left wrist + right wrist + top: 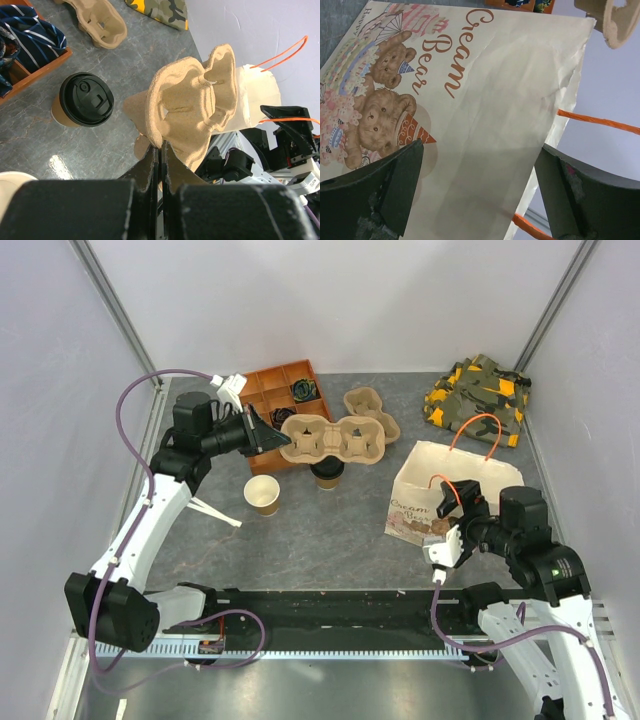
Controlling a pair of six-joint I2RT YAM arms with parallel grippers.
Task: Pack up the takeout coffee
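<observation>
Grey table (330, 530), white walls. Left gripper (160, 147) clamped on carrier (190, 115) rim, carrier tilted up. Coffee (86, 99) stands on the table near its tips, unpacked. Right gripper (480, 187) wide, facing bag (485, 100). Judged step: positioning carrier. Next move: set it flat and seat the coffee.

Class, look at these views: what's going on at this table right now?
The left end effector is shut on the edge of a carrier, holding it up, tilted. The coffee, lid on, stands on the table, not yet in a pocket. The right end effector is open at the bag, gripping nothing.
</observation>
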